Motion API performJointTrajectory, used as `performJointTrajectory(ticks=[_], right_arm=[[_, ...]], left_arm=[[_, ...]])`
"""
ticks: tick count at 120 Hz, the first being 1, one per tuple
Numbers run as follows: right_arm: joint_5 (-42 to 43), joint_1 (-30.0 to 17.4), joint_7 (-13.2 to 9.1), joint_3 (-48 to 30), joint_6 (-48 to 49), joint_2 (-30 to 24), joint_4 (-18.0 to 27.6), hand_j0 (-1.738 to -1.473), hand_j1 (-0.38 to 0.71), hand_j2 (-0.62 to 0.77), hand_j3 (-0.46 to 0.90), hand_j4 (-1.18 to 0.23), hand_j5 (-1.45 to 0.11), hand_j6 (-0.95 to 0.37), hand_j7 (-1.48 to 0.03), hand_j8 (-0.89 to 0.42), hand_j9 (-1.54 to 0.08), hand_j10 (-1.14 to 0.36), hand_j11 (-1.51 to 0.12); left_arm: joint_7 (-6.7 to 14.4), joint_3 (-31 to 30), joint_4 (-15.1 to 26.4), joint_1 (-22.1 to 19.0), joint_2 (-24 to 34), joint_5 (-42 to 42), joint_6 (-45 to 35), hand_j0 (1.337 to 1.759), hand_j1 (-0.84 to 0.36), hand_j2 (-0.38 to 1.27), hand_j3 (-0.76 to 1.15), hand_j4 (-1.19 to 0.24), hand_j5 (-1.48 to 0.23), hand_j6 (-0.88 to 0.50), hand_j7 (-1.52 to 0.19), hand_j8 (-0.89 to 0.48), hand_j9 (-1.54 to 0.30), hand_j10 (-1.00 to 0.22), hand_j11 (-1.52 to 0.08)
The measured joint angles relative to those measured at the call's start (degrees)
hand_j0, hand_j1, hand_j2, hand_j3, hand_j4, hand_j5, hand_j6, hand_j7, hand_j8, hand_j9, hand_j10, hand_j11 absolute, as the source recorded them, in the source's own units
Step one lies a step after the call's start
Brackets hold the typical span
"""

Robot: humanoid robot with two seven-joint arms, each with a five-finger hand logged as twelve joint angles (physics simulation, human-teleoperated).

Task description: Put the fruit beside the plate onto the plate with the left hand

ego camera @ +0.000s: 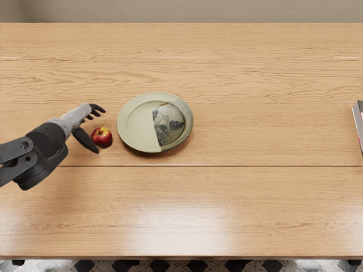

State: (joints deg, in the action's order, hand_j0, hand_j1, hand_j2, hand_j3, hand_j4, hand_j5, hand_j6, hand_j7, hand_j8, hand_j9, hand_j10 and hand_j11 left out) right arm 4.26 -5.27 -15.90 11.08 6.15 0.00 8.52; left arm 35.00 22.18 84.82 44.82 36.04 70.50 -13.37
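A small red apple [102,136] lies on the wooden table just left of a pale green plate [138,120]. The plate's right part shows a painted grey-green patch with dark tree-like shapes. My left hand [91,126] comes in from the left edge and sits right beside the apple on its left. Its fingers [96,109] are spread above and behind the apple, and the thumb [86,140] points down past the apple's left side. The hand is open and holds nothing. The right hand is out of view.
The wooden table [227,198] stretches wide around the plate. A flat grey and red object [358,124] pokes in at the right edge, far from the plate.
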Motion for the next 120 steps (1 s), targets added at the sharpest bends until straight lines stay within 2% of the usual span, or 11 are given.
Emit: performJointTrajectory(ticks=[79, 88, 90, 97, 99, 100, 101, 103, 107, 108, 120], right_arm=[[0.05, 0.01, 0.07, 0.07, -0.09, 0.00, -0.08, -1.658, -0.35, 0.00, 0.00, 0.00, 0.00, 0.00, 0.00, 0.00, 0.00, 0.00, 0.00], [0.05, 0.02, 0.07, 0.07, -0.09, 0.00, -0.08, -1.658, -0.35, 0.00, 0.00, 0.00, 0.00, 0.00, 0.00, 0.00, 0.00, 0.00, 0.00], [0.05, 0.03, 0.07, 0.07, -0.09, 0.00, -0.08, -1.658, -0.35, 0.00, 0.00, 0.00, 0.00, 0.00, 0.00, 0.00, 0.00, 0.00, 0.00], [0.05, 0.04, 0.07, 0.07, -0.09, 0.00, -0.08, -1.658, -0.35, 0.00, 0.00, 0.00, 0.00, 0.00, 0.00, 0.00, 0.00, 0.00, 0.00], [0.05, 0.05, 0.07, 0.07, -0.09, 0.00, -0.08, -1.658, -0.35, 0.00, 0.00, 0.00, 0.00, 0.00, 0.00, 0.00, 0.00, 0.00, 0.00], [0.05, 0.05, 0.07, 0.07, -0.09, 0.00, -0.08, -1.658, -0.35, 0.00, 0.00, 0.00, 0.00, 0.00, 0.00, 0.00, 0.00, 0.00, 0.00], [0.05, 0.05, 0.07, 0.07, -0.09, 0.00, -0.08, -1.658, -0.35, 0.00, 0.00, 0.00, 0.00, 0.00, 0.00, 0.00, 0.00, 0.00, 0.00], [0.05, 0.05, 0.07, 0.07, -0.09, 0.00, -0.08, -1.658, -0.35, 0.00, 0.00, 0.00, 0.00, 0.00, 0.00, 0.00, 0.00, 0.00, 0.00], [0.05, 0.05, 0.06, 0.08, -0.09, 0.00, -0.08, -1.658, -0.35, 0.00, 0.00, 0.00, 0.00, 0.00, 0.00, 0.00, 0.00, 0.00, 0.00], [0.05, 0.05, 0.06, 0.08, -0.09, 0.00, -0.08, -1.658, -0.35, 0.00, 0.00, 0.00, 0.00, 0.00, 0.00, 0.00, 0.00, 0.00, 0.00], [0.05, 0.07, 0.06, 0.08, -0.09, 0.00, -0.08, -1.658, -0.35, 0.00, 0.00, 0.00, 0.00, 0.00, 0.00, 0.00, 0.00, 0.00, 0.00]], left_arm=[[0.00, -1.17, -2.06, -0.35, -3.37, -0.17, -1.97, 1.657, -0.10, 0.09, 0.00, -0.38, -0.49, -0.38, -0.49, -0.38, -0.49, -0.38, -0.49], [-0.02, -1.16, -2.86, -0.34, -3.81, -0.14, -2.00, 1.642, -0.11, 0.01, 0.28, -0.39, -0.49, -0.39, -0.49, -0.39, -0.49, -0.36, -0.54], [-0.10, -1.15, -2.97, -0.34, -3.82, -0.13, -1.98, 1.638, -0.11, 0.01, 0.29, -0.39, -0.49, -0.39, -0.49, -0.39, -0.49, -0.37, -0.48], [-0.18, -1.16, -3.27, -0.34, -3.81, -0.06, -1.99, 1.622, -0.12, 0.03, 0.32, -0.40, -0.49, -0.40, -0.49, -0.39, -0.49, -0.35, -0.61], [-0.29, -1.16, -3.31, -0.33, -3.80, -0.04, -1.96, 1.621, -0.12, 0.04, 0.32, -0.40, -0.49, -0.40, -0.50, -0.39, -0.50, -0.41, -0.52], [-0.29, -1.16, -3.33, -0.33, -3.79, 0.01, -1.97, 1.619, -0.12, 0.04, 0.31, -0.40, -0.49, -0.40, -0.50, -0.39, -0.50, -0.38, -0.60], [-0.42, -1.16, -3.34, -0.33, -3.76, -0.01, -1.93, 1.620, -0.12, 0.05, 0.30, -0.40, -0.50, -0.40, -0.50, -0.39, -0.50, -0.46, -0.42], [-0.44, -1.16, -3.38, -0.33, -3.72, 0.08, -1.96, 1.614, -0.12, 0.07, 0.28, -0.41, -0.50, -0.41, -0.50, -0.40, -0.50, -0.41, -0.53], [-0.50, -1.17, -3.44, -0.33, -3.71, 0.09, -1.94, 1.609, -0.13, 0.09, 0.28, -0.42, -0.51, -0.41, -0.51, -0.41, -0.52, -0.44, -0.48], [-0.48, -1.17, -3.45, -0.33, -3.74, 0.14, -1.95, 1.610, -0.13, 0.09, 0.29, -0.42, -0.51, -0.42, -0.51, -0.41, -0.52, -0.41, -0.57], [-0.29, -1.24, -3.54, -0.34, -3.85, 0.06, -1.99, 1.606, -0.19, 0.14, 0.42, -0.46, -0.56, -0.46, -0.56, -0.39, -0.56, -0.32, -0.70]])
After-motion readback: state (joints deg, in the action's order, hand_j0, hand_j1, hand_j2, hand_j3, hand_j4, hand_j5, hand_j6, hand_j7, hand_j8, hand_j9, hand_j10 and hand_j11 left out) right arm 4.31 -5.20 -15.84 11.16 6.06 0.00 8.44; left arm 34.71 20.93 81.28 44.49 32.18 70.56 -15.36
